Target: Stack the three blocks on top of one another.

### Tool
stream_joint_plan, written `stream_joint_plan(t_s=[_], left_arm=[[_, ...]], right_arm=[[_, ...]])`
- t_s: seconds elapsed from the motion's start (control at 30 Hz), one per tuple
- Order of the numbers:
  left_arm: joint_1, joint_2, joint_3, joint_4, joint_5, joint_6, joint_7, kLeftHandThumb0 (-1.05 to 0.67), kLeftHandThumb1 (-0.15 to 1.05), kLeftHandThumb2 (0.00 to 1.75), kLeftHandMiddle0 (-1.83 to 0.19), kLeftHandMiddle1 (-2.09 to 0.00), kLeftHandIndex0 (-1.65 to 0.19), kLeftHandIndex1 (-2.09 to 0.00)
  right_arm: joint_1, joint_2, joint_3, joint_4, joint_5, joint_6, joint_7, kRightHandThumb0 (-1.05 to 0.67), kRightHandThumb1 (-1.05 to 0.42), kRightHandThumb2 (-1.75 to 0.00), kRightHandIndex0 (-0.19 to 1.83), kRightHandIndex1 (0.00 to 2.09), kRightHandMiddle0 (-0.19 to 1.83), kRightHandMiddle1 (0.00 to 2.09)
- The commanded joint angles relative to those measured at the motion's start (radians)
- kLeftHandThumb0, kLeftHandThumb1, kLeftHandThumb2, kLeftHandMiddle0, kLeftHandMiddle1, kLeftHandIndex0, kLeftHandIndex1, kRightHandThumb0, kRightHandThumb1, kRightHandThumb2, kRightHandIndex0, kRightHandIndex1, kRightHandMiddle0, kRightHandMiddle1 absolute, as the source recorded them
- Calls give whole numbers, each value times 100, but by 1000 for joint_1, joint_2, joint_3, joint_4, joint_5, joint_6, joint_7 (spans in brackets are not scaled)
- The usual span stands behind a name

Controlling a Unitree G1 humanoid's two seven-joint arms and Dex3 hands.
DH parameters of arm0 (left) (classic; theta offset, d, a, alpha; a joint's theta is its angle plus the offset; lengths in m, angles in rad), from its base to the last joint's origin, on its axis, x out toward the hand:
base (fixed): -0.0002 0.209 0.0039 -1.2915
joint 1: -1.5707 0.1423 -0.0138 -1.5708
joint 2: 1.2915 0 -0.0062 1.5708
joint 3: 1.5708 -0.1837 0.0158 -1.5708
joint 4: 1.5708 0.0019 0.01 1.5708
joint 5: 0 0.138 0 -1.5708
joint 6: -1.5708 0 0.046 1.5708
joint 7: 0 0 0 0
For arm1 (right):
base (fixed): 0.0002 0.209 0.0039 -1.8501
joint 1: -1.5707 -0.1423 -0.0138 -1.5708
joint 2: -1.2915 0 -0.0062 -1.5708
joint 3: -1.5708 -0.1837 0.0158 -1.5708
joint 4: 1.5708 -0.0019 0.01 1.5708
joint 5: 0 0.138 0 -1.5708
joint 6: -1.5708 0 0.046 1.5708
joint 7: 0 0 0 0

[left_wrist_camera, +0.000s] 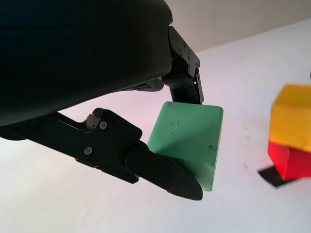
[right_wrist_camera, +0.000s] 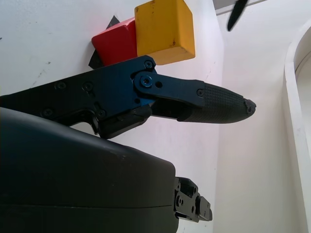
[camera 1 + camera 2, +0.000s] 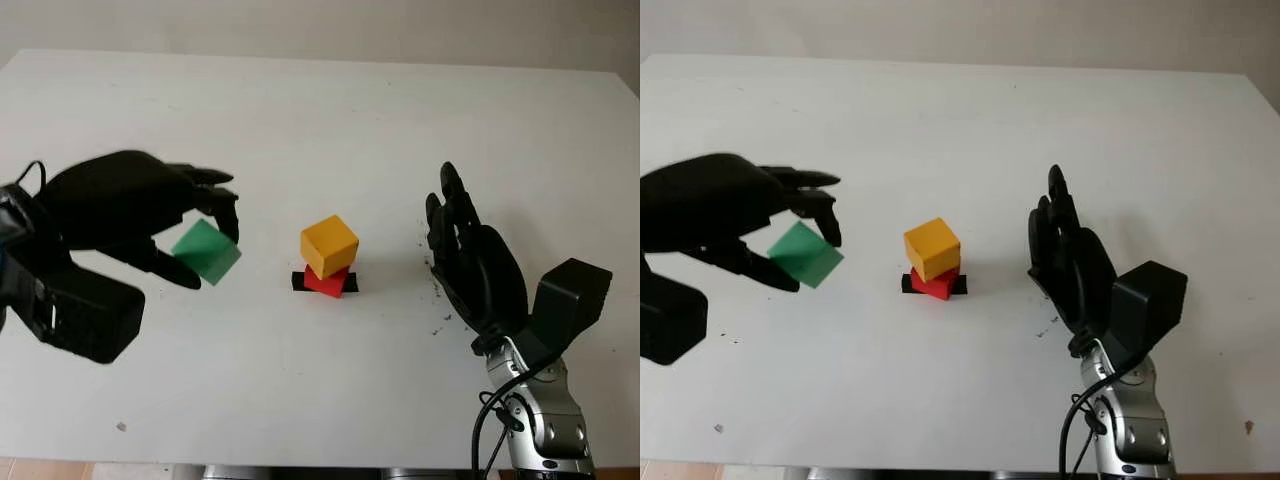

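A yellow block (image 3: 329, 244) sits on a red block (image 3: 328, 283), and the pair stands on a small black mark (image 3: 299, 281) near the table's middle. My left hand (image 3: 205, 232) is raised to the left of this stack, shut on a green block (image 3: 206, 251) that is tilted between its fingers (image 1: 165, 172). The green block (image 1: 190, 141) hangs above the table, apart from the stack. My right hand (image 3: 462, 245) is open and upright to the right of the stack, with one finger (image 2: 214, 103) reaching past the yellow block (image 2: 164, 30).
The white table (image 3: 320, 120) has its far edge along the wall at the top and its front edge at the bottom. A few dark specks (image 3: 440, 320) lie near my right hand.
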Motion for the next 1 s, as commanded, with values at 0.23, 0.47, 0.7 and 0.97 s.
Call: stream_joint_plan(t_s=[0.23,0.47,0.7,0.97], left_arm=[[-250,-69,-57,77,-180,170,-167,-44,97,6,-38,-7,-52,-106],[-380,-151,-126,125,-188,265,-201,-48,99,6,-36,-5,-49,-119],[-497,-245,-197,175,-165,305,-215,-46,98,5,-38,-6,-42,-141],[-546,-308,-270,195,-79,336,-227,-43,99,6,-34,-4,-40,-138]], right_arm=[[10,7,14,-8,-4,10,-15,-77,-105,-58,-19,0,-19,0],[21,4,17,-31,-4,31,-25,-76,-105,-56,-19,0,-19,0],[26,-7,24,-29,-15,31,-16,-77,-105,-58,-19,0,-19,0],[29,-6,23,-37,-15,45,-21,-77,-105,-58,-19,0,-19,0]])
